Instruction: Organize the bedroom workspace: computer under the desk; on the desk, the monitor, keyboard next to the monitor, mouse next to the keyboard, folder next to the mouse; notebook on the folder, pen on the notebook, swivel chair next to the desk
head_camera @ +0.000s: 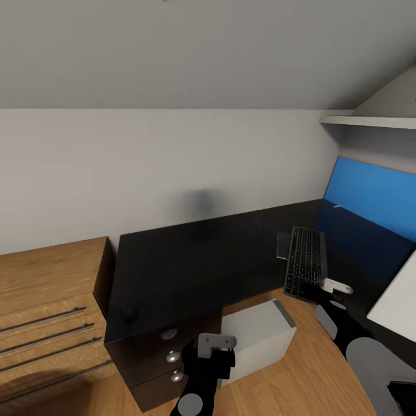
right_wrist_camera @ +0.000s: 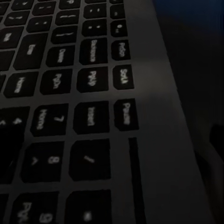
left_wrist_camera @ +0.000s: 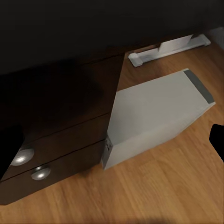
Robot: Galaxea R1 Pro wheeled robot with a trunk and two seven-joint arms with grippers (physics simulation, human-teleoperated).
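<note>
On the black desk (head_camera: 190, 260), the keyboard (head_camera: 306, 262) lies near the inner corner, its front end just past the edge, where the right gripper (head_camera: 337, 286) meets it; whether that claw grips it cannot be told. The mouse (head_camera: 129, 312) sits at the near left corner. The computer (head_camera: 257, 337) stands on the oak floor (head_camera: 300, 381) beside the drawers (head_camera: 156, 361), partly under the desk. The left gripper (head_camera: 216, 342) hovers before it, its spread unclear.

Soft, even light in a rendered room, dim at close range

The pale wall (head_camera: 144, 167) is flatly lit with one faint blurred shadow; the black desk (head_camera: 190, 260) swallows detail, and the keyboard (right_wrist_camera: 84, 107) in the right wrist view is dark, soft and slightly blurred.
</note>
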